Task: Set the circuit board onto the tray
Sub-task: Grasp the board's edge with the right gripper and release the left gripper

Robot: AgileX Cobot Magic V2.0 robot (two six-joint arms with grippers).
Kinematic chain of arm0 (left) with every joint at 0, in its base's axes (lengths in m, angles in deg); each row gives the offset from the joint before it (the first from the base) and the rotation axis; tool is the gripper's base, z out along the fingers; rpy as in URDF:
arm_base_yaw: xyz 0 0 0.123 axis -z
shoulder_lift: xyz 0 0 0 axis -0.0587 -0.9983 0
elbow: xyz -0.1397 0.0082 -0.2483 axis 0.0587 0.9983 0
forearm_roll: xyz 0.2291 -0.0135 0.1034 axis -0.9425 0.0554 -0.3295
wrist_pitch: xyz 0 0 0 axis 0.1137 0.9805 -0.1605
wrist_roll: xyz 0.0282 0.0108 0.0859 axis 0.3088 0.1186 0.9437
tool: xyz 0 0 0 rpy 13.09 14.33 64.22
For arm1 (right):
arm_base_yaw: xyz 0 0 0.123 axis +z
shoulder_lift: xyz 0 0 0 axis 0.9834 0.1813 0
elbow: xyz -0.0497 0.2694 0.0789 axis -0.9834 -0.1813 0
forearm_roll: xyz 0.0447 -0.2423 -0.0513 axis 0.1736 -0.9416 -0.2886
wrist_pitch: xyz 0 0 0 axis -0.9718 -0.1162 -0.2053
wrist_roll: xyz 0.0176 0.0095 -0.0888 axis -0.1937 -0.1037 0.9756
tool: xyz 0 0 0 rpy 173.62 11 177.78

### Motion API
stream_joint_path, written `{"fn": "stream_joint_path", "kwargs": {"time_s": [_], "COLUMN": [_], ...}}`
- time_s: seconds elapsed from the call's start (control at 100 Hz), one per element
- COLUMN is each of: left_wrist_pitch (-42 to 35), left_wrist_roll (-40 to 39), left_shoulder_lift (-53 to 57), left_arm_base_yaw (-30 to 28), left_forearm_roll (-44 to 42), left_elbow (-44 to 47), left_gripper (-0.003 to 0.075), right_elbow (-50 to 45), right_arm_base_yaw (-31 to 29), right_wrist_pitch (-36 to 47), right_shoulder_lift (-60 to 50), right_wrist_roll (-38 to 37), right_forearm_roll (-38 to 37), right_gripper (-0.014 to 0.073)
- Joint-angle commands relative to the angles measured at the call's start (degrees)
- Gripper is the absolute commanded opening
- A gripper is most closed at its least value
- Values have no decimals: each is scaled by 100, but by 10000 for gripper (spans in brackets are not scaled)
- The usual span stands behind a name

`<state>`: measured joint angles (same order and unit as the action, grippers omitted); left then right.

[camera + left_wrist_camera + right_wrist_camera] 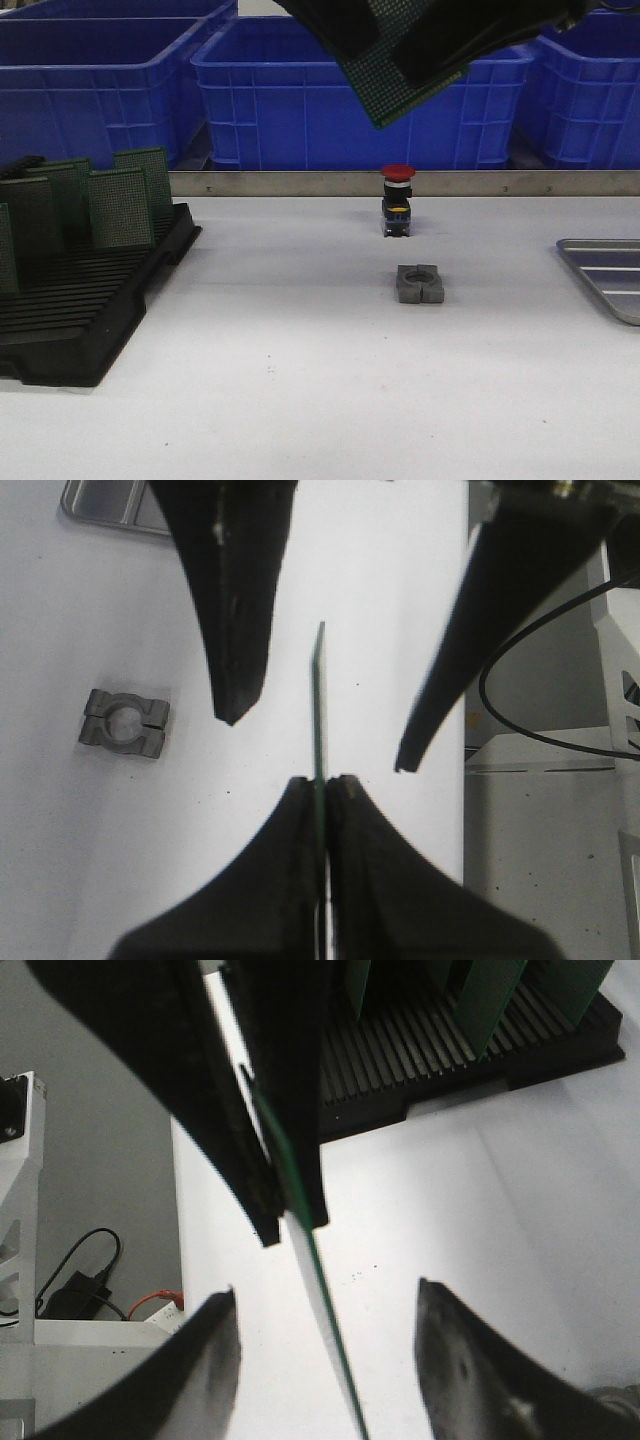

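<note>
Left gripper (322, 780) is pinched tight on the board (318, 705). Right gripper (325, 1305) gapes wide around the board's free edge. Tray (612, 275) lies on the table well below both.

No readable text, labels, brands or numbers anywhere. Boards (120, 205) in the rack (90, 300), the held board (395, 75), red button (398, 172), grey block (419, 284), tray (610, 275) and blue crates (300, 100): all unmarked at this resolution.
</note>
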<state>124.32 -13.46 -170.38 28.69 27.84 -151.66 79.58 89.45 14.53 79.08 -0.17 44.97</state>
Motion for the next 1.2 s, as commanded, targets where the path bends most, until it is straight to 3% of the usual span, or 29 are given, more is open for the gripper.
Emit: {"fn": "stream_joint_path", "kwargs": {"time_s": [0.0,0.25,0.44,0.51,0.58,0.7,0.8,1.02,1.19], "left_wrist_pitch": [225,225,205,205,205,192,179,179,179], "left_wrist_roll": [-66,-66,-66,-66,-66,-66,-66,-66,-66], "left_shoulder_lift": [300,300,300,300,300,300,300,300,300], "left_arm_base_yaw": [48,48,48,48,48,48,48,48,48], "left_forearm_roll": [343,343,343,343,343,343,343,343,343], "left_elbow": [-175,-175,-175,-175,-175,-175,-175,-175,-175], "left_gripper": [-18,-18,-11,41,155,438,572,586,586], "right_elbow": [172,172,172,172,172,172,172,172,172], "right_arm_base_yaw": [22,22,22,22,22,4,-19,-396,-1256], "right_wrist_pitch": [-15,205,265,270,270,298,306,197,132], "right_shoulder_lift": [-183,-183,-183,-183,-183,-189,-222,-453,-706], "right_wrist_roll": [83,83,83,83,83,83,83,-159,-727], "right_forearm_roll": [408,408,408,408,408,402,375,-76,-345], "right_gripper": [262,-76,-67,-67,-67,-67,-67,-67,-67]}}
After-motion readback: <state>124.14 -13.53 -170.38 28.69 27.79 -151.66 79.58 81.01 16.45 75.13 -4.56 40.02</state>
